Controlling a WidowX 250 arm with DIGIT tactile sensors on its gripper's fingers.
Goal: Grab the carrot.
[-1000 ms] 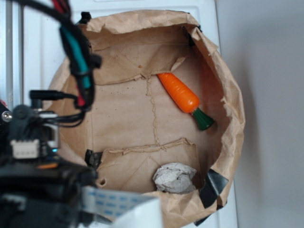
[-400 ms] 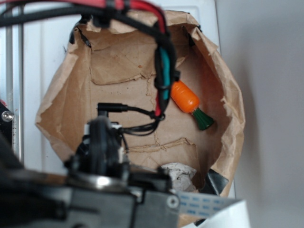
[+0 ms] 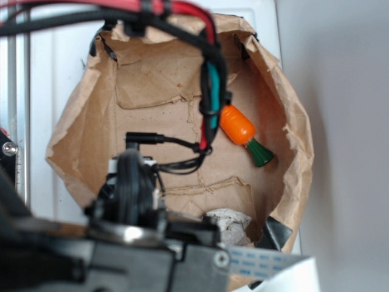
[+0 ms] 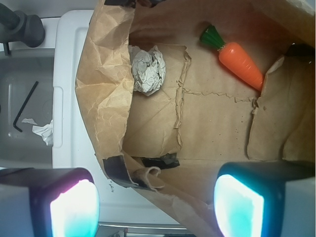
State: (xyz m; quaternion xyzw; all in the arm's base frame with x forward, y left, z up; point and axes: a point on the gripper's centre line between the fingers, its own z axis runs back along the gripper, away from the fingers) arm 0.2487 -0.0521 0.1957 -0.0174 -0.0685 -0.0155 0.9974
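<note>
The carrot [image 4: 240, 61] is glossy orange with a dark-green stem. It lies flat on the floor of an opened brown paper bag [image 4: 106, 89], at the upper right of the wrist view. In the exterior view the carrot [image 3: 238, 125] sits at the bag's right side, with its thin end hidden behind my cable bundle [image 3: 209, 91]. My gripper [image 4: 157, 205] is open; its two glowing pads [image 4: 74, 210] stand wide apart over the bag's near edge, with nothing between them. It hangs well short of the carrot and does not touch it.
A crumpled grey-white paper ball [image 4: 148, 69] lies inside the bag near its wall. Black tape [image 4: 116, 168] holds the bag's torn edge. Outside the bag, an Allen key [image 4: 24, 106] and a paper scrap [image 4: 43, 132] lie in a grey tray. My arm [image 3: 130, 194] fills the exterior view's lower left.
Over the last second my arm swung right, over the bag, and its cables now cover the carrot's thin end. In the last half second almost nothing moved. The carrot stayed put.
</note>
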